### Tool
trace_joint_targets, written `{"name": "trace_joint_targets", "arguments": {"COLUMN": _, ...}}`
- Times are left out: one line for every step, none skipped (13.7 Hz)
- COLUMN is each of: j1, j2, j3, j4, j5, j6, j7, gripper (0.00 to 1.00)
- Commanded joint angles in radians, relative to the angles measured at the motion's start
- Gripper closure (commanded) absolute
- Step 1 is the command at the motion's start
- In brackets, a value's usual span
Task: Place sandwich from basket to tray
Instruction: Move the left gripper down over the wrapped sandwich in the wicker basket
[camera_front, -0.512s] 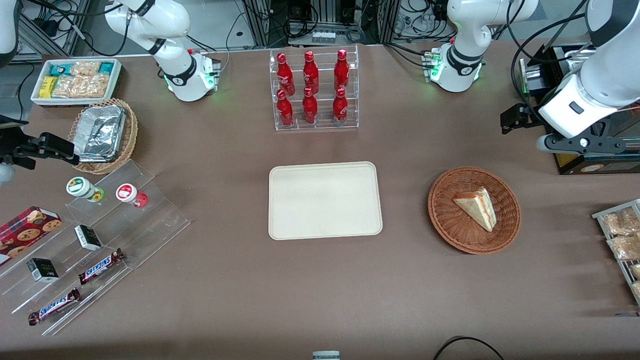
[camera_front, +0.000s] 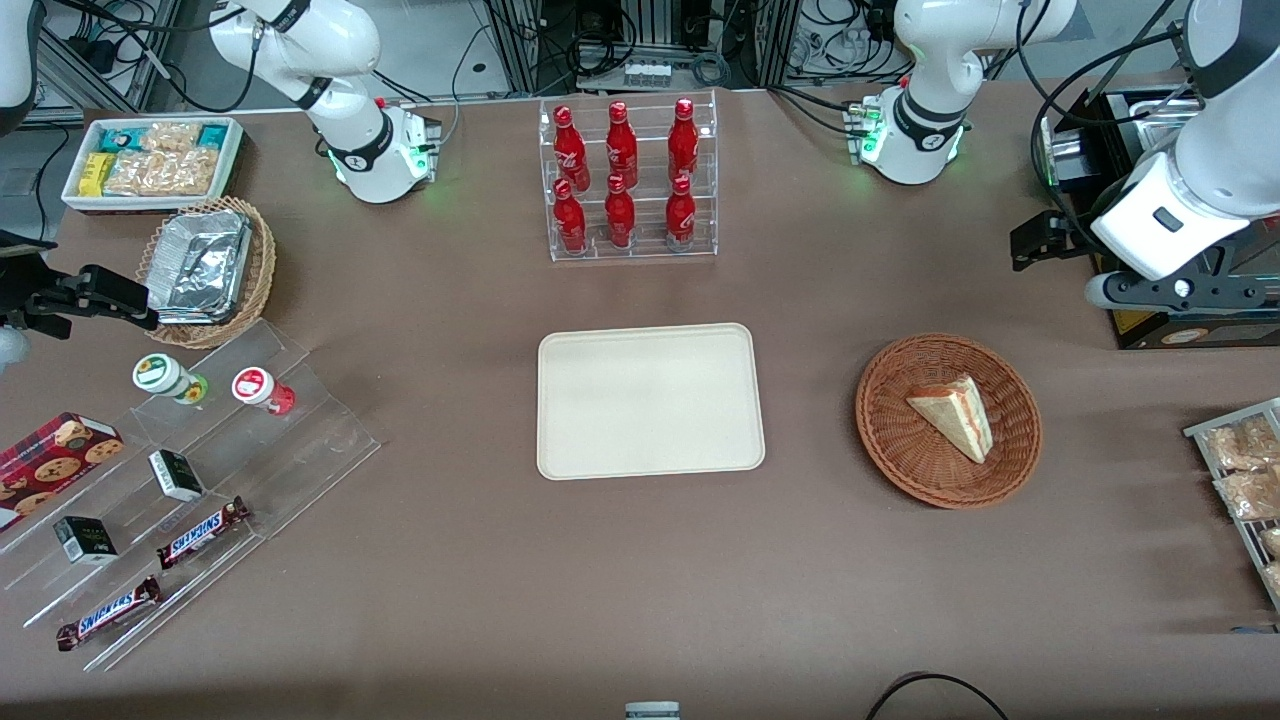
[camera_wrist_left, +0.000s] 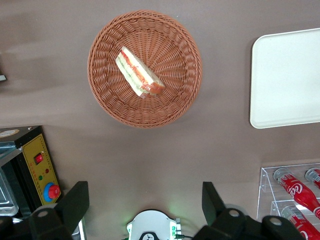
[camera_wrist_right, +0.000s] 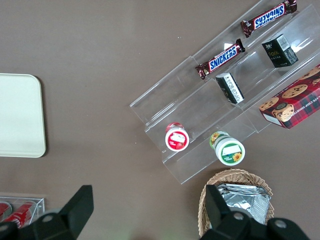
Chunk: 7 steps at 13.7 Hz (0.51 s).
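- The tool (camera_wrist_left: 142, 210) hangs high over the table (camera_front: 640, 580), well apart from the basket (camera_front: 880, 440), toward the working arm's end; its fingers (camera_wrist_left: 75, 202) are spread wide and hold nothing.
- Since half a second ago the arm has shifted a little toward the table's edge in the front view, away from the basket rather than nearer. Nothing else has moved. I judge the approach has barely begun, if at all.
- The sandwich (camera_front: 952, 415) lies in the basket, on its side, untouched. The tray (camera_front: 650, 400) sits bare beside the basket, toward the table's middle.
- The wrist view shows what the front view does not: both open fingers, and the sandwich's cut side with red and green filling layers.
- The front view alone shows how far the arm stands from the basket, and the bottle rack (camera_front: 627, 180) farther from the camera than the tray.
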Motion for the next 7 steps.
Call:
{"name": "trace_joint_targets", "arguments": {"j1": 0.004, "j2": -0.017, "j3": -0.002, "j4": -0.102, "j5": 0.003, "j6": 0.085, "j7": -0.011, "gripper": 0.0}}
{"name": "trace_joint_targets", "arguments": {"j1": 0.004, "j2": -0.019, "j3": -0.002, "j4": -0.13, "j5": 0.003, "j6": 0.113, "j7": -0.015, "gripper": 0.0}}
{"name": "trace_joint_targets", "arguments": {"j1": 0.004, "j2": -0.019, "j3": -0.002, "j4": -0.161, "j5": 0.003, "j6": 0.145, "j7": -0.017, "gripper": 0.0}}
{"name": "trace_joint_targets", "arguments": {"j1": 0.005, "j2": -0.021, "j3": -0.002, "j4": -0.193, "j5": 0.003, "j6": 0.181, "j7": -0.029, "gripper": 0.0}}
{"name": "trace_joint_targets", "arguments": {"j1": 0.005, "j2": -0.021, "j3": -0.001, "j4": -0.223, "j5": 0.004, "j6": 0.214, "j7": -0.057, "gripper": 0.0}}
{"name": "trace_joint_targets", "arguments": {"j1": 0.005, "j2": -0.021, "j3": -0.001, "j4": -0.256, "j5": 0.004, "j6": 0.257, "j7": -0.087, "gripper": 0.0}}
{"name": "trace_joint_targets", "arguments": {"j1": 0.007, "j2": -0.021, "j3": -0.001, "j4": -0.294, "j5": 0.004, "j6": 0.306, "j7": -0.115, "gripper": 0.0}}
